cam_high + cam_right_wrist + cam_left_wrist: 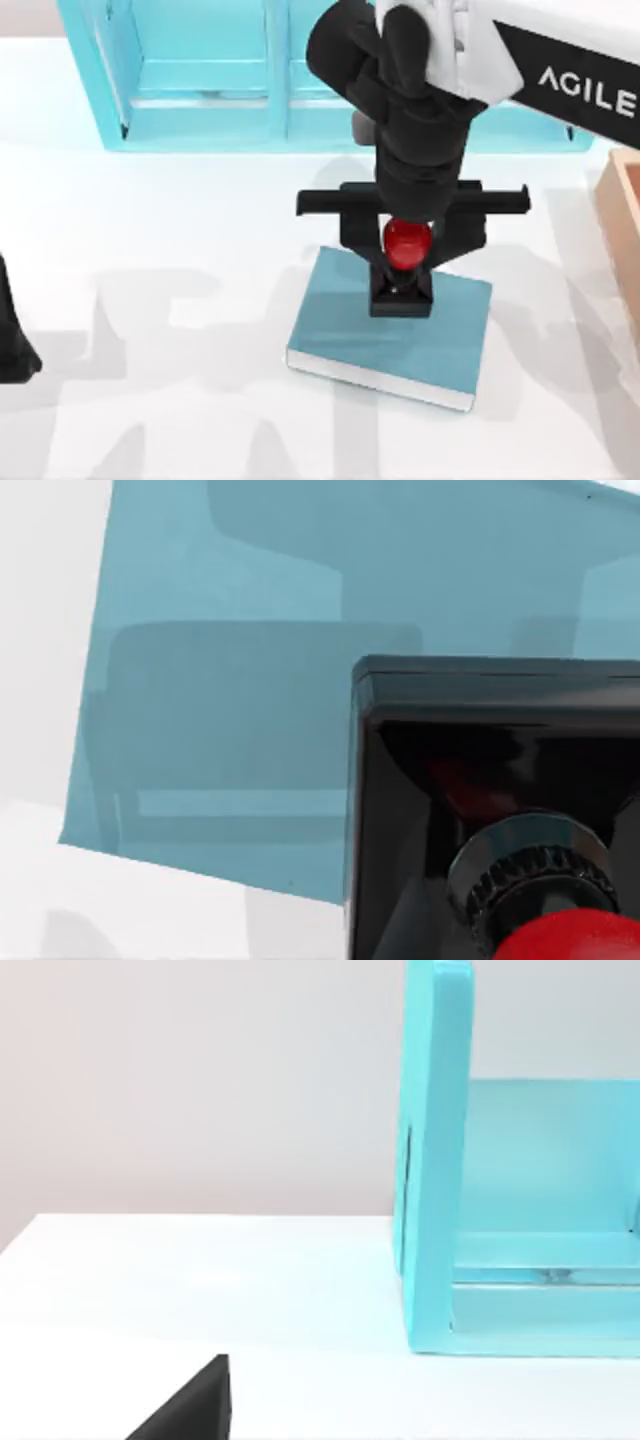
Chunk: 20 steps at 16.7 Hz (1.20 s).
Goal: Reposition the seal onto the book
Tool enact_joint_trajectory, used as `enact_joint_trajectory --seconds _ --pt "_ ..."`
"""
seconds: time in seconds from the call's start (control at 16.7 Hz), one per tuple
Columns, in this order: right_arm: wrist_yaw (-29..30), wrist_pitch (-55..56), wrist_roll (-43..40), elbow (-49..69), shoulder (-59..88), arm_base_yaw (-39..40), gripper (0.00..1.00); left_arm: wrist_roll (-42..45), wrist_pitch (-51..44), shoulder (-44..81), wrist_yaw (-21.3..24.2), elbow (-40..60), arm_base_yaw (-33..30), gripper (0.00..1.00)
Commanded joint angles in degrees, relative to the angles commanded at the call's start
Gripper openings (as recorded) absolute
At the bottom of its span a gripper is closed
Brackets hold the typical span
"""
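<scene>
The right claw point(402, 262) hangs over the book point(440, 335), clenched on the seal point(407, 243) by its red knob, the black base over the teal cover. The book lies flat on the white bench point(180, 300). The left arm is parked at the bench's left edge.

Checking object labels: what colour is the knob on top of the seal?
Glossy red, on the seal with its black base; clearest in the top view.

white table point(180, 300), light-blue shelf unit point(200, 90)
</scene>
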Motion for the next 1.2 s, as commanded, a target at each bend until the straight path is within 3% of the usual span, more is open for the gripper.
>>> enact_joint_trajectory --seconds 0.36,1.2 --pt "0.0 0.0 0.0 0.0 0.0 0.0 0.98 0.0 0.0 0.0 0.0 0.0 0.0 1.0" --pt "0.0 -4.2 0.0 4.4 0.4 0.0 1.0 0.0 0.0 0.0 0.0 0.0 0.0 1.0"
